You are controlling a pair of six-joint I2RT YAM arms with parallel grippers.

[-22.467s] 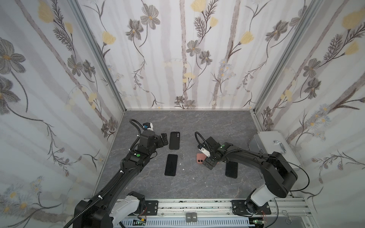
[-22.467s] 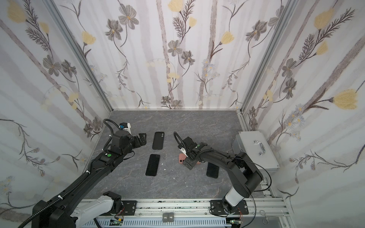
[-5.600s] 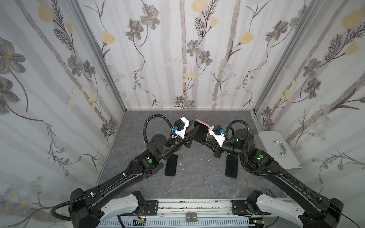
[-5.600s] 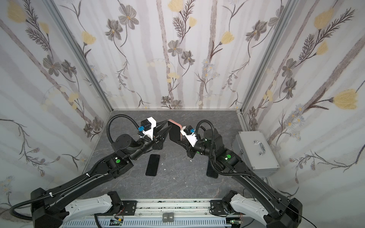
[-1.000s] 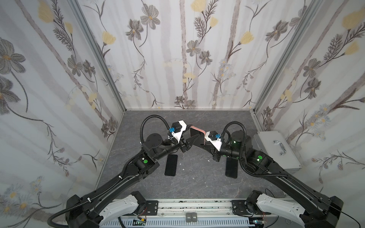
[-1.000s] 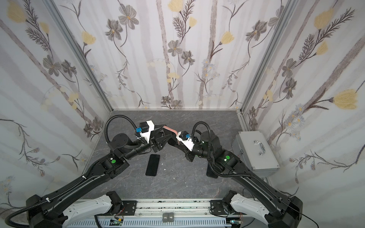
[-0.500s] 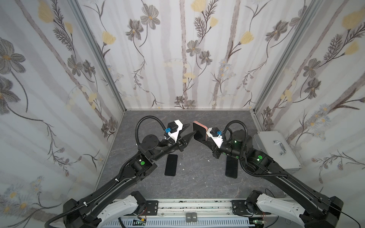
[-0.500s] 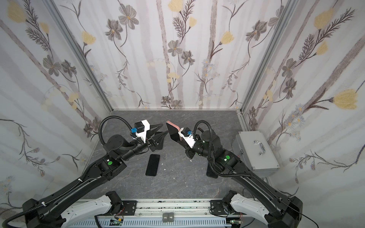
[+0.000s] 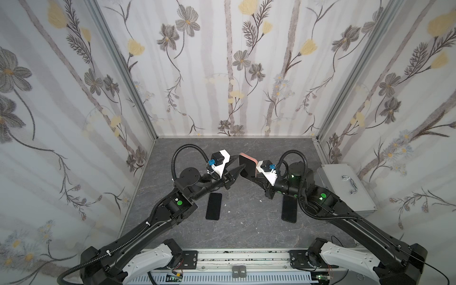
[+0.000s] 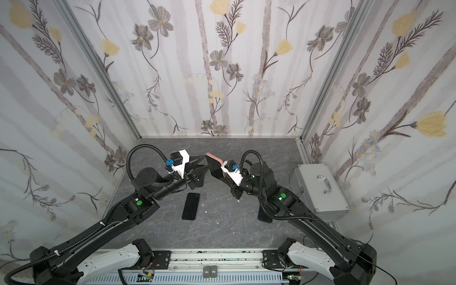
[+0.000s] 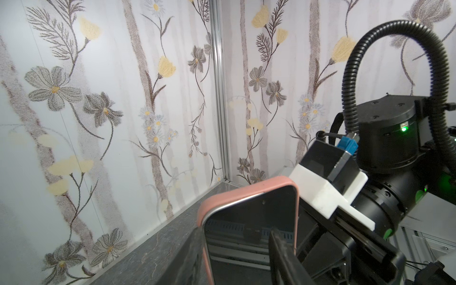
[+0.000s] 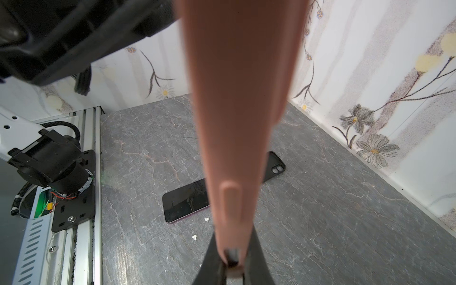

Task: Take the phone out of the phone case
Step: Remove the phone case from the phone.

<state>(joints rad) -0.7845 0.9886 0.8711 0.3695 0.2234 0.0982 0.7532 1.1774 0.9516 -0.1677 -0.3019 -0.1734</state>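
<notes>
While right pincer (image 12: 230, 267) clamps the phone case (image 9: 248, 164), left pincer (image 9: 237, 168) apparently gapes beside it.

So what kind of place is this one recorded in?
Most likely a purpose-built robot data-collection booth, not a home: floral wallpaper panels in aluminium corner posts enclose a grey stone-look tabletop, and both arms mount on an aluminium rail at its front edge.

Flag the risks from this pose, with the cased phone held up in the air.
1. The right gripper pinches only the bottom edge of the pink silicone phone case; prying could twist it loose.
2. The black phone is lifted at one corner; it may pop free and drop onto the grey stone-pattern tabletop.
3. The left gripper fingers could scratch the screen.
</notes>
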